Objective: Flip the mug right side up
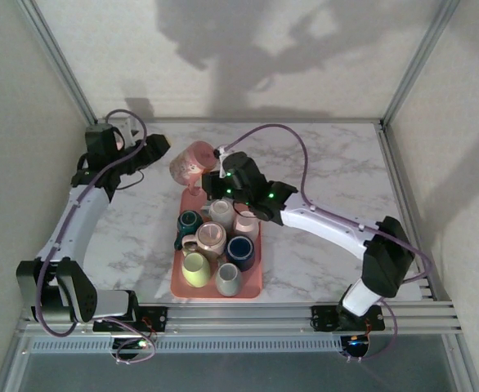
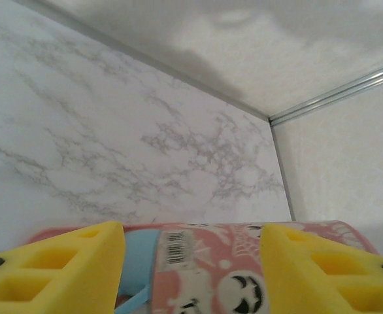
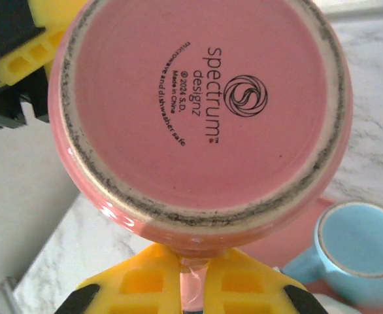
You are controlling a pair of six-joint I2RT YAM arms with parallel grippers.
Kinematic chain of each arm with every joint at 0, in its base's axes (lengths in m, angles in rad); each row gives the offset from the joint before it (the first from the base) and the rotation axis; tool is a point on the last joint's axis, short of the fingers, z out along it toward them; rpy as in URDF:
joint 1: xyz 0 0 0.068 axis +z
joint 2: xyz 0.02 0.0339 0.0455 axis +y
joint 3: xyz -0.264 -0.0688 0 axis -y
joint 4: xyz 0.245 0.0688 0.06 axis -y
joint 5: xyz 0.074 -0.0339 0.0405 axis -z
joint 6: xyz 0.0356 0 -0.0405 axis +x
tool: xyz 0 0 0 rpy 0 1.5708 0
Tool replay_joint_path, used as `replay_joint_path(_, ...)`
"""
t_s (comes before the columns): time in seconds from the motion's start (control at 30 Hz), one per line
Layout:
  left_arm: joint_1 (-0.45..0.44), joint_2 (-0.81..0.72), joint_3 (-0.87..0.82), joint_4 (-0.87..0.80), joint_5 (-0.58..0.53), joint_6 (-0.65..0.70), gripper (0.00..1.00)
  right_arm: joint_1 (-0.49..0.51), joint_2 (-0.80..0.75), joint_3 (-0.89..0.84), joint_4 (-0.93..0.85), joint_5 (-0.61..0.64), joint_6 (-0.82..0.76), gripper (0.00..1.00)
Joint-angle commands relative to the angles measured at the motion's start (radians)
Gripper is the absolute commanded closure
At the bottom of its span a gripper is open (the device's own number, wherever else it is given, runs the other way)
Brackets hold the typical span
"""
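The pink mug is in the air over the far end of the red tray, tilted, with its flat bottom turned toward the right wrist camera. The right gripper is closed tight on the mug's handle. The left gripper has its yellow fingers standing apart, with the side of the mug a little way beyond their tips. Other mugs stand close together in the tray, among them a light blue one. The tray lies on the marble table.
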Motion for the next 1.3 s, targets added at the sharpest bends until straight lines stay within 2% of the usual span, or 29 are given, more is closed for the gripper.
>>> replay_joint_path(0.0,0.026,-0.036,0.058,-0.047,-0.009,0.027,0.43,-0.051,-0.123,-0.033,0.282,-0.094,0.031,1.0)
replay_joint_path(0.13,0.036,-0.038,0.063,-0.018,0.027,0.015,0.42,-0.113,-0.193,-0.121,0.425,-0.195,0.072,1.0)
replay_joint_path(0.3,0.036,-0.038,0.032,0.077,0.156,-0.023,0.41,-0.184,-0.252,-0.166,0.513,-0.285,0.131,1.0)
replay_joint_path(0.43,0.031,-0.04,-0.034,0.207,0.288,-0.122,0.38,-0.251,-0.279,-0.168,0.549,-0.352,0.167,1.0)
replay_joint_path(0.6,-0.003,-0.087,-0.118,0.35,0.339,-0.239,0.32,-0.297,-0.287,-0.164,0.597,-0.388,0.217,1.0)
replay_joint_path(0.8,-0.068,-0.166,-0.229,0.649,0.296,-0.468,0.3,-0.317,-0.263,-0.141,0.65,-0.418,0.264,1.0)
replay_joint_path(0.97,-0.151,-0.151,-0.287,0.92,0.229,-0.688,0.3,-0.318,-0.25,-0.13,0.681,-0.426,0.292,1.0)
replay_joint_path(1.27,-0.261,-0.094,-0.245,0.98,0.183,-0.725,0.33,-0.317,-0.239,-0.122,0.71,-0.424,0.331,1.0)
